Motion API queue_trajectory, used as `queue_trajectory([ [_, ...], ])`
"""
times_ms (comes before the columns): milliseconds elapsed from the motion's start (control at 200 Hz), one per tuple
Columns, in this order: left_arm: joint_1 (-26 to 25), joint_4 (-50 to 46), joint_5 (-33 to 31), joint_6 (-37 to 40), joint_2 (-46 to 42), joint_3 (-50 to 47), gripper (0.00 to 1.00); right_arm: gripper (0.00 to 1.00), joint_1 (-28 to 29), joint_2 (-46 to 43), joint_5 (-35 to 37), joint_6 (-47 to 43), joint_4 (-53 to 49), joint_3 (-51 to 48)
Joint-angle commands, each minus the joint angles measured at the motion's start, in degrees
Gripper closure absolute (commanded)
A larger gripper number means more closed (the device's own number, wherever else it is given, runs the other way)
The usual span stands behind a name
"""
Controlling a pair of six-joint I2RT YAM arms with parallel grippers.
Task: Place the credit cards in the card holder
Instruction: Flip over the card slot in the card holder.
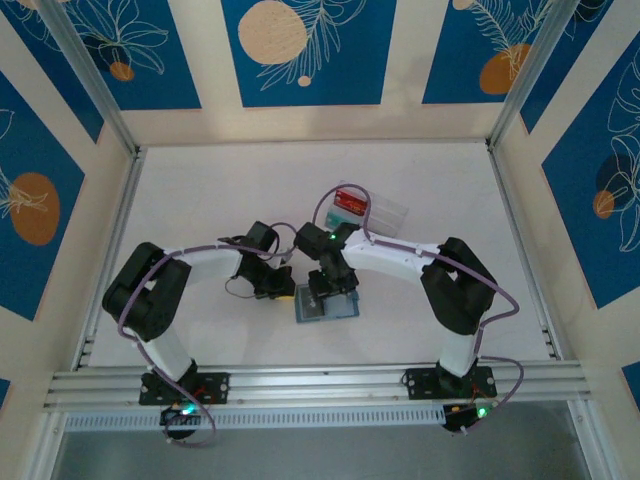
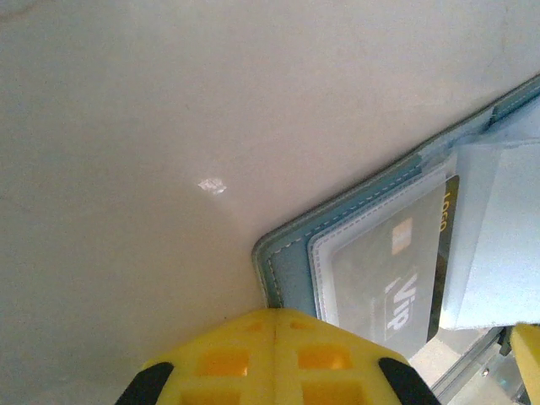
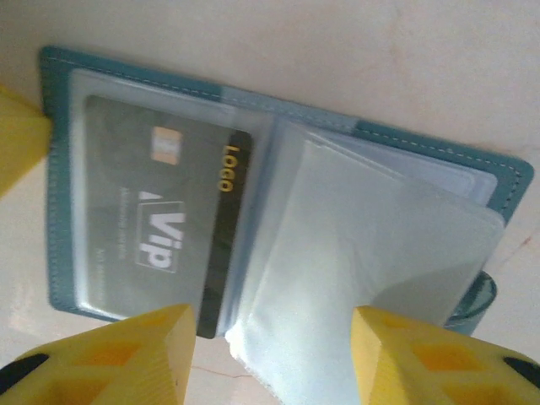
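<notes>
The blue-grey card holder (image 1: 325, 306) lies open on the table. A dark credit card (image 3: 169, 219) marked "Vip" sits inside a clear sleeve on its left page, its edge sticking out a little toward the spine. My left gripper (image 2: 278, 316) is shut, with its yellow tips resting at the card holder's (image 2: 291, 261) corner beside the dark card (image 2: 396, 270). My right gripper (image 3: 272, 325) hovers open over the card holder (image 3: 126, 72). A raised stack of clear sleeves (image 3: 371, 270) lies between its fingers, not pinched. In the top view only the right gripper is over the holder.
A clear plastic compartmented tray (image 1: 378, 213) with a red item (image 1: 350, 198) stands behind the arms. The white table is walled by metal rails (image 1: 520, 240). The left gripper's yellow finger (image 3: 17, 139) shows at the holder's left edge.
</notes>
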Motion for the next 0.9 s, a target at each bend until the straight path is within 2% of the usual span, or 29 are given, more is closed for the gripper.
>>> queue_trajectory([
  [0,0.2,0.3,-0.4,-0.5,1.4,-0.8,0.95,0.47,-0.5,-1.5,1.2,1.2,-0.9,-1.3],
  [210,0.3,0.2,-0.5,-0.3,1.3,-1.1,0.95,0.44,-0.9,-4.9,1.0,2.0,-1.6,-3.6],
  [370,0.3,0.4,-0.2,-0.4,1.7,-0.9,0.95,0.45,-1.9,-4.7,-1.8,1.2,0.8,-4.5],
  [610,0.3,0.1,-0.4,-0.3,1.3,-1.0,0.95,0.59,-2.1,-4.3,-6.0,0.4,4.0,-2.9],
  [730,0.2,0.2,-0.2,-0.6,0.9,-1.0,0.95,0.73,-2.5,-4.5,-9.9,0.4,6.7,-3.4],
  [790,0.3,0.3,0.1,-0.6,0.9,-0.9,0.95,0.73,-2.5,-4.9,-12.4,0.4,8.7,-3.8],
  [895,0.4,1.4,2.0,-1.7,0.8,-0.9,0.95,0.67,-3.0,-5.2,-17.4,1.1,13.0,-5.2],
])
